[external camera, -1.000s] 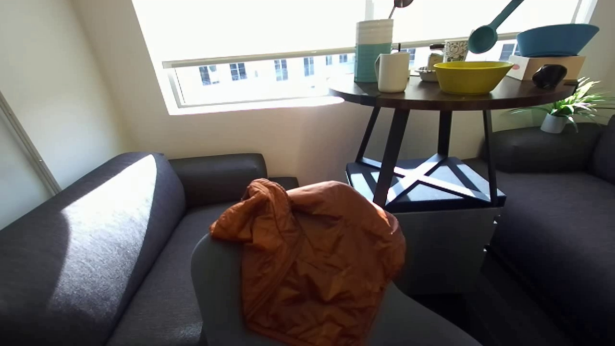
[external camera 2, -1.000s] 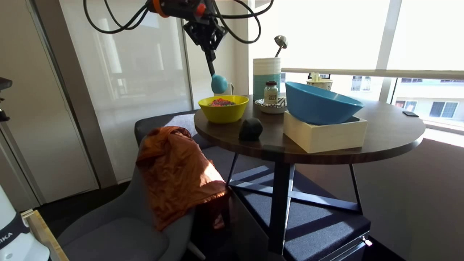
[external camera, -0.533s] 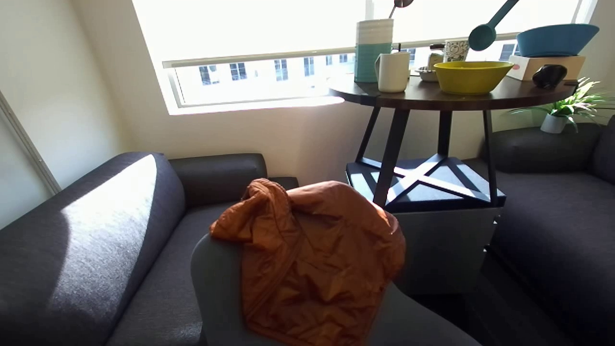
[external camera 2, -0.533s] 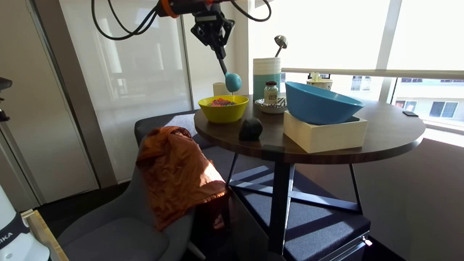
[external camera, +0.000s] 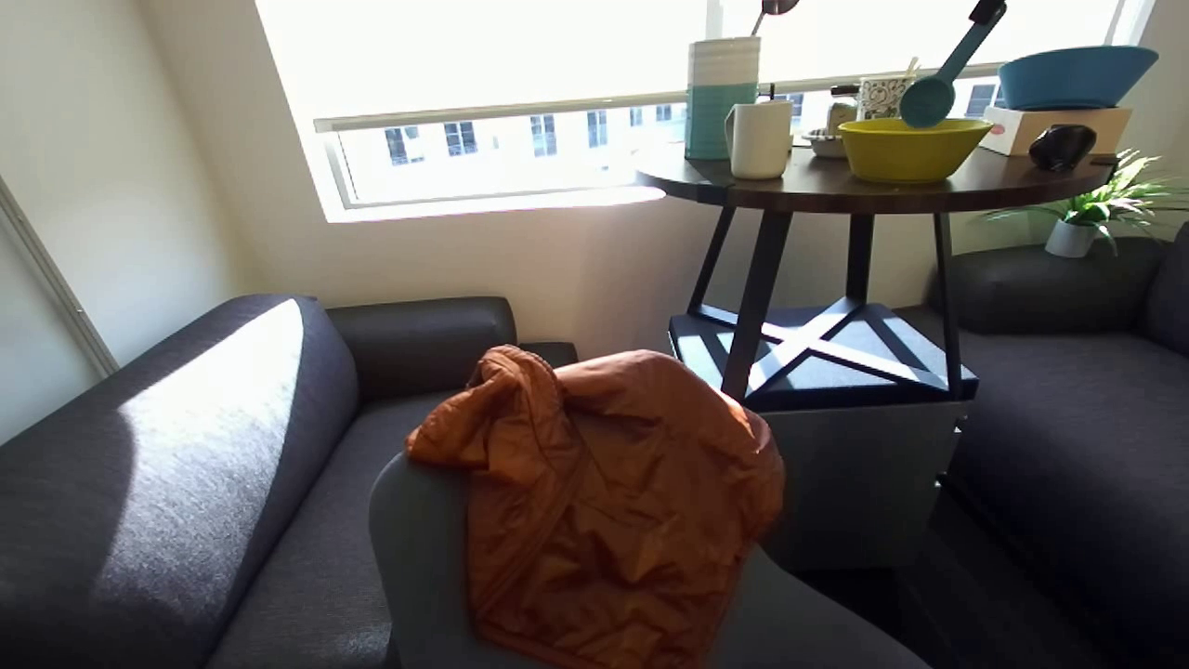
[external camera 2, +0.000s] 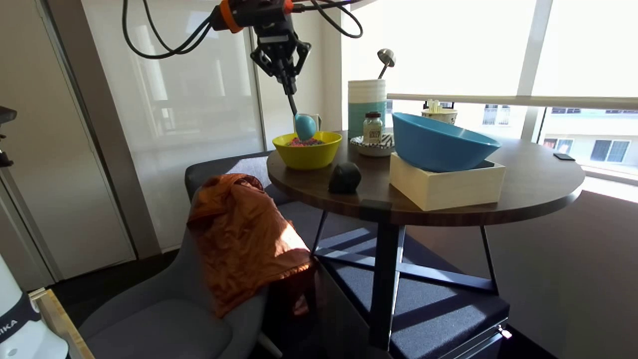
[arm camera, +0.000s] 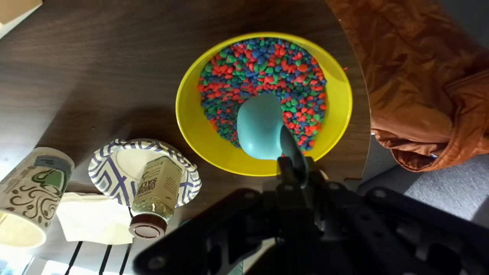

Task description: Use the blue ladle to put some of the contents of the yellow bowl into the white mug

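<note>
You've got the gripper [external camera 2: 289,90] clamped on the blue ladle [external camera 2: 304,126], handle slanting steeply down, scoop end [arm camera: 260,126] low over the contents [arm camera: 263,68] of the yellow bowl [external camera 2: 306,158]; contact unclear. Likely next: dip down.

Left of the claw [arm camera: 298,167] in my wrist view, I see a salt jar [arm camera: 158,187] in a patterned bowl [arm camera: 110,170], then a paper cup [arm camera: 36,194]; lower than the claw, a jacket [external camera 2: 244,239] drapes a chair [external camera 2: 159,319].
</note>
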